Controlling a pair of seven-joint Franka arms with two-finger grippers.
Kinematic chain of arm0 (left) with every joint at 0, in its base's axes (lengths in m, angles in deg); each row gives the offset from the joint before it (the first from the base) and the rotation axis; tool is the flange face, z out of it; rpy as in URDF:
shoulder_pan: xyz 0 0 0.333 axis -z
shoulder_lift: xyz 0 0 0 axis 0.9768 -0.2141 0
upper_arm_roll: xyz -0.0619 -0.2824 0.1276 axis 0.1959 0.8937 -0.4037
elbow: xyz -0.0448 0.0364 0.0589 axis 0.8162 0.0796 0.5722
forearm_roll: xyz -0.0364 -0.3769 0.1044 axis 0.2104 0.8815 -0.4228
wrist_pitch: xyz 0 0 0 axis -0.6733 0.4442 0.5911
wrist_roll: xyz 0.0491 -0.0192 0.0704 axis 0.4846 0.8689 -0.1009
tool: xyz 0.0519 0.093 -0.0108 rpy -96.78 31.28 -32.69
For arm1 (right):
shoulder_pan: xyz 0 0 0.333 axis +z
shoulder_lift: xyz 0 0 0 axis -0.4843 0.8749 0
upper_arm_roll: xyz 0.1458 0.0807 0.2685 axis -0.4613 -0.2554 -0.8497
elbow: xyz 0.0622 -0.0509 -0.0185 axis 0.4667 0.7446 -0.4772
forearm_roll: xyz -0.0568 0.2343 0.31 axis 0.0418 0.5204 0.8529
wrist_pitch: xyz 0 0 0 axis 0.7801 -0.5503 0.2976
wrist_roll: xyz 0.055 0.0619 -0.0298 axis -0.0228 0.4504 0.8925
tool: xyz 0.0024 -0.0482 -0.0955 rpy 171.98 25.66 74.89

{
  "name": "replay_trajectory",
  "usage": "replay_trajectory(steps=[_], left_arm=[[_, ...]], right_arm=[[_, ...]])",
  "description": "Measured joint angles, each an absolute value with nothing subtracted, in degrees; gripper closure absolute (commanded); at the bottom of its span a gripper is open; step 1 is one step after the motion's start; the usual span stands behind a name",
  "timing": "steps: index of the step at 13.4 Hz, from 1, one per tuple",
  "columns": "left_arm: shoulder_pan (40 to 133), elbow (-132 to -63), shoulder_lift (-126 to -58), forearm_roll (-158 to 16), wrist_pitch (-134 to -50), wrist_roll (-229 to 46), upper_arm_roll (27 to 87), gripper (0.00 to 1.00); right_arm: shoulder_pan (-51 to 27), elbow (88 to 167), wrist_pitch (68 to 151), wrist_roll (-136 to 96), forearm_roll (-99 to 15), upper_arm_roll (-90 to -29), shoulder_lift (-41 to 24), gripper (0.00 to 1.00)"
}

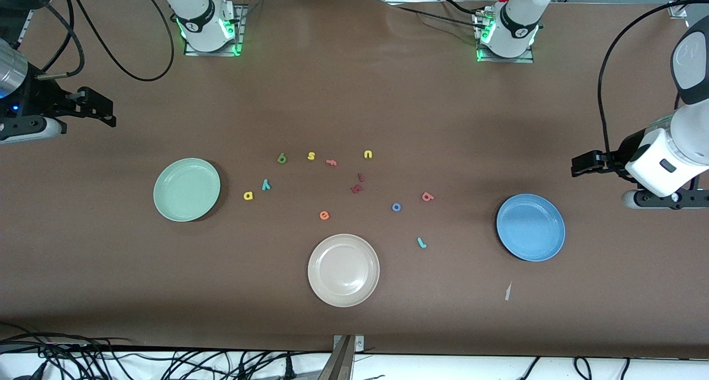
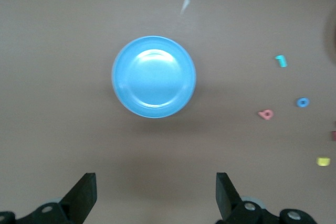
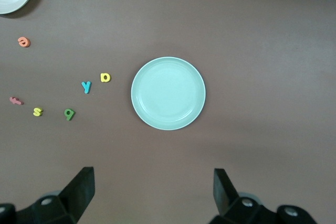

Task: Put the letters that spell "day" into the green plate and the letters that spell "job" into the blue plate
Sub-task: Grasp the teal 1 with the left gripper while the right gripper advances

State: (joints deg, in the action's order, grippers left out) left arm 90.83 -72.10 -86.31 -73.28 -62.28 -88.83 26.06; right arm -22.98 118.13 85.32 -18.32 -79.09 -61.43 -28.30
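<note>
The green plate (image 1: 186,189) (image 3: 168,93) lies empty toward the right arm's end of the table. Beside it lie the yellow "a" (image 1: 248,195) (image 3: 105,77), teal "y" (image 1: 266,184) (image 3: 86,86) and green "d" (image 1: 282,158) (image 3: 69,113). The blue plate (image 1: 530,227) (image 2: 154,76) lies empty toward the left arm's end. Near it are the salmon "b" (image 1: 427,196) (image 2: 266,114), blue "o" (image 1: 396,206) (image 2: 303,102) and teal "j" (image 1: 421,242) (image 2: 281,61). My left gripper (image 1: 580,164) (image 2: 156,190) hangs open, high beside the blue plate. My right gripper (image 1: 106,112) (image 3: 152,187) hangs open, high beside the green plate. Both hold nothing.
An empty beige plate (image 1: 343,270) lies nearest the front camera, mid-table. Other letters lie between the plates: yellow "s" (image 1: 311,156), salmon "f" (image 1: 331,162), yellow "u" (image 1: 368,154), two dark red letters (image 1: 358,184) and orange "e" (image 1: 324,215). A grey scrap (image 1: 507,291) lies near the blue plate.
</note>
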Motion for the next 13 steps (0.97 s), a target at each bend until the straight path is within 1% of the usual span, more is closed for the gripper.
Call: replay_trajectory(steps=[3, 5, 9, 13], left_arm=[[94.3, -72.1, -87.1, -72.4, -62.3, -96.1, 26.2, 0.0], [97.3, -72.0, -88.8, -71.9, -63.7, -102.6, 26.4, 0.0], [101.5, -71.8, -94.4, -68.9, -70.7, -112.9, 26.6, 0.0], [105.2, -71.8, -101.8, -68.6, -80.1, -122.4, 26.7, 0.0]], right_arm=[[-23.0, 118.1, 85.3, -18.3, -79.1, -61.4, -28.3, 0.0], [-23.0, 118.1, 85.3, -18.3, -79.1, -61.4, -28.3, 0.0], [-22.9, 118.1, 85.3, -18.3, -79.1, -61.4, -28.3, 0.0], [-22.9, 118.1, 85.3, -18.3, -79.1, -61.4, -28.2, 0.0]])
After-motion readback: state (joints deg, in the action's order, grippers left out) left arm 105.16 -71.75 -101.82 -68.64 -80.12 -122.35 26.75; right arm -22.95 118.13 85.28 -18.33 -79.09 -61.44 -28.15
